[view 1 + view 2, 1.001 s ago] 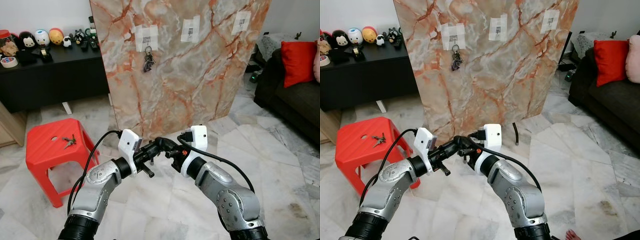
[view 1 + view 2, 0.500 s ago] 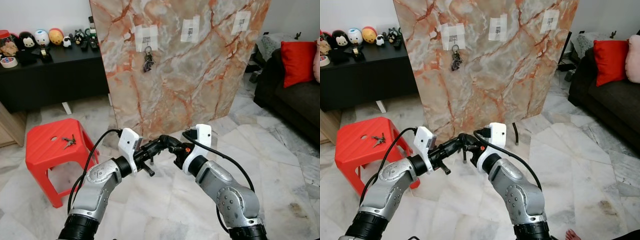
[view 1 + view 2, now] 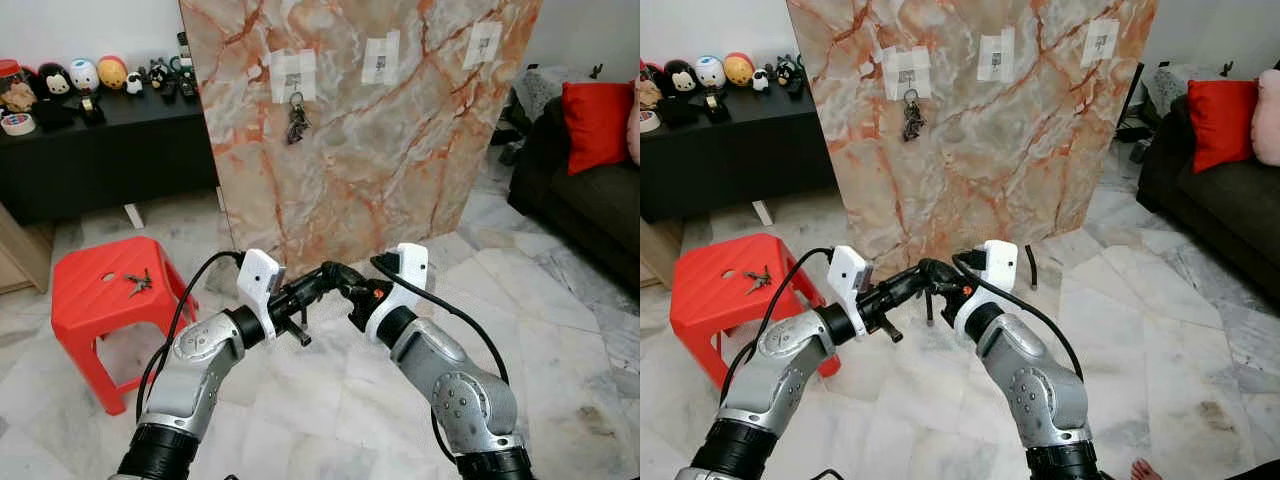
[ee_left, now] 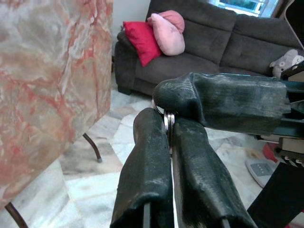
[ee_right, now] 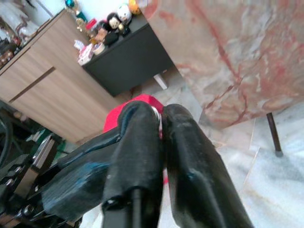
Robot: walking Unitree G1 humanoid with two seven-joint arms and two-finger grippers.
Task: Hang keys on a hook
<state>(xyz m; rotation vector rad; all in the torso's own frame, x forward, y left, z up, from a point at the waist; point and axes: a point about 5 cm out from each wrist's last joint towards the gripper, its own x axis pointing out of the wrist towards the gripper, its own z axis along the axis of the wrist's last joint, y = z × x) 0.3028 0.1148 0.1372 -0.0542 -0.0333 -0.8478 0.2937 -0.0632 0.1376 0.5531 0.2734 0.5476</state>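
Both arms have lifted a little and reached further forward. The right gripper (image 3: 345,279) has slid up to meet the tip of the left gripper (image 3: 322,275). Now both sets of black fingers pinch the same small key ring (image 4: 168,119) between them.

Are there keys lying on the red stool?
Yes, a small bunch of keys lies on top of the red stool, beside the hole in its seat.
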